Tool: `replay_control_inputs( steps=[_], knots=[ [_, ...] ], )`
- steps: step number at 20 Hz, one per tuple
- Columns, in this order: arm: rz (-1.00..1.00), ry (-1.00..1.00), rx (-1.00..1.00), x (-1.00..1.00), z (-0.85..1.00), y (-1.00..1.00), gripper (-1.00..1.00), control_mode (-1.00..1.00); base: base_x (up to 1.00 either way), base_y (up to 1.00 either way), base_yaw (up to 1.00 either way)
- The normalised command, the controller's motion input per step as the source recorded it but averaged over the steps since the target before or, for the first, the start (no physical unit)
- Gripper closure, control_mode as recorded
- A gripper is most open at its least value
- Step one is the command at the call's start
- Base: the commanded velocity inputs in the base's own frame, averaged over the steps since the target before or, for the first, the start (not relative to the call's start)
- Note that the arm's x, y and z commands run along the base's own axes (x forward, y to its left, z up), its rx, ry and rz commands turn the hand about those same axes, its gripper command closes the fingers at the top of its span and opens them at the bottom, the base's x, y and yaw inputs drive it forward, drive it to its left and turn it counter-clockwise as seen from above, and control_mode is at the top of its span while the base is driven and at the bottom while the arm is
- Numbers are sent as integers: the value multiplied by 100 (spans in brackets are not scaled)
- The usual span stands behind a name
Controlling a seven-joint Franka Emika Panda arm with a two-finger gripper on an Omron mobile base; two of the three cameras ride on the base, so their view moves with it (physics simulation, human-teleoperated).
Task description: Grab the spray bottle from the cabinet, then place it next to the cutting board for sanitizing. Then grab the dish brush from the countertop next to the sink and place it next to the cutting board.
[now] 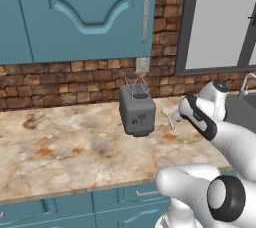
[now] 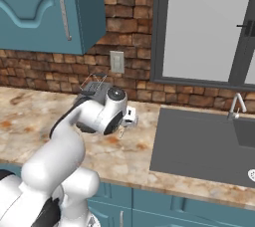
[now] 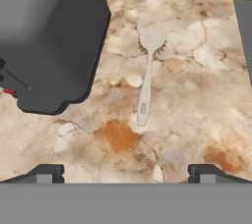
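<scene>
In the left base view the arm reaches forward over the countertop (image 1: 65, 147), its wrist hanging just right of one grey toaster (image 1: 136, 109); a pale sliver of the dish brush (image 1: 170, 118) shows on the stone between toaster and wrist, and the sink (image 1: 242, 109) edges in at far right. One arched wall cupboard (image 1: 85, 12) hangs above, and one wall outlet (image 1: 143, 64) sits on the brick. In the right base view the wrist hides most of the toaster, whose wire rack (image 2: 95, 82) pokes up behind it; the gripper (image 2: 130, 117) points down toward the counter just left of the one dark basin, with one chrome faucet (image 2: 238, 104) at the back. One window (image 2: 209, 27) stands above the sink. In the hand view the single brush lies flat on the marbled stone, its bristled round head away from the camera, its handle running toward it, just beside the toaster but apart from it. The fingertips (image 3: 45, 174) stand wide apart at the bottom edge, holding nothing, well above the brush. Judging by this, the brush step is in hand: the approach to the grasp. The next move likely calls for centring over the thin handle, descending until the fingers straddle it, keeping clear of the toaster's side, then closing. No spray bottle or cutting board can be seen here, so how the first step stands cannot be judged.
</scene>
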Motion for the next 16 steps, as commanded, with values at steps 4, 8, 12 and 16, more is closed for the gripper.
replay_control_inputs(
  steps=[4,8,12,16],
  knots=[
    [9,-14,0,8,-27,-8,-100,-100,0,0,0],
    [0,-7,-3,4,-19,3,-100,-100,0,0,0],
    [-10,-4,-3,9,-8,17,-100,-100,0,0,0],
    [-10,0,0,16,-7,12,-100,-100,0,0,0]
  ],
)
